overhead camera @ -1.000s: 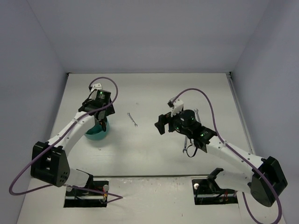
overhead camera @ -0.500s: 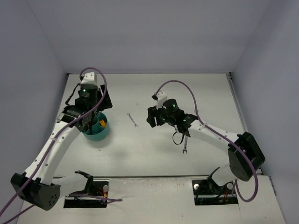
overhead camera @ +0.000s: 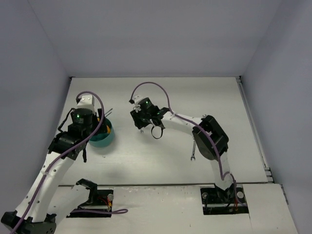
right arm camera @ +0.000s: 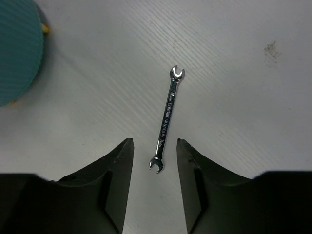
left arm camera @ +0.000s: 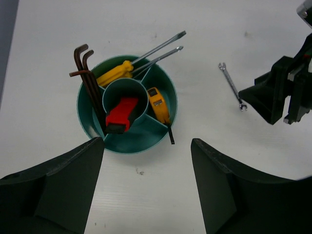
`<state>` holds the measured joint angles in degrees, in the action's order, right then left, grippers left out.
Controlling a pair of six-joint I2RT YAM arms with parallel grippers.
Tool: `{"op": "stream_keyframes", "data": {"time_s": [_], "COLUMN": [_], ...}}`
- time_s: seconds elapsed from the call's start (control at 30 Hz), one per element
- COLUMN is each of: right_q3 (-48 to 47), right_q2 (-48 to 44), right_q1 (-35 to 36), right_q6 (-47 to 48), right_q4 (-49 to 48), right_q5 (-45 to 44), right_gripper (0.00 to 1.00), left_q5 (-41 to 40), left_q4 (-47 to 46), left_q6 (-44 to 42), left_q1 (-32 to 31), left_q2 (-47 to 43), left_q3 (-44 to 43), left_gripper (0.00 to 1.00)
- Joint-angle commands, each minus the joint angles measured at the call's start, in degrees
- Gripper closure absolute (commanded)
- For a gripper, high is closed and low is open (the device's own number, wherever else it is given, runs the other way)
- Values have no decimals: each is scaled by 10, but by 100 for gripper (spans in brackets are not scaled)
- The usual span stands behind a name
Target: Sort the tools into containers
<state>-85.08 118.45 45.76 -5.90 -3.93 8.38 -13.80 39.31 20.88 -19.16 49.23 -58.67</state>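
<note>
Moved, top view: right pincer (right arm camera: 154, 145) has swung left to the centre wrench (right arm camera: 165, 122); left arm has drawn back from bowl (overhead camera: 101, 139).
Left wrist: left pincer (left arm camera: 147, 144) apart above bowl; hex keys (left arm camera: 89, 85), screwdrivers (left arm camera: 122, 71), knife (left arm camera: 120, 114) inside.
Right wrist: pincer apart, still above wrench's near end on desk (right arm camera: 234, 87).
</note>
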Motion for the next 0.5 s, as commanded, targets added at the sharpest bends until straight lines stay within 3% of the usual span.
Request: {"op": "stream_keyframes", "data": {"time_s": [0.0,0.2,0.47], "right_q3": [-74,-113,-138], "right_q2": [34,81,112], "right_q1": [5,12,21], "right_q6": [16,15,22], "right_q4": [36,64,90], "right_q5": [-32,-50,-81], "right_gripper": [67,76,76], "left_q5": [-25,-23,19], "left_q4": [-22,-50,-49], "left_q6": [-13,-7,-13], "left_q1": [4,5,41], "left_q2": [-38,-70,-50], "left_q3": [14,54,54], "left_gripper": [32,31,32]}}
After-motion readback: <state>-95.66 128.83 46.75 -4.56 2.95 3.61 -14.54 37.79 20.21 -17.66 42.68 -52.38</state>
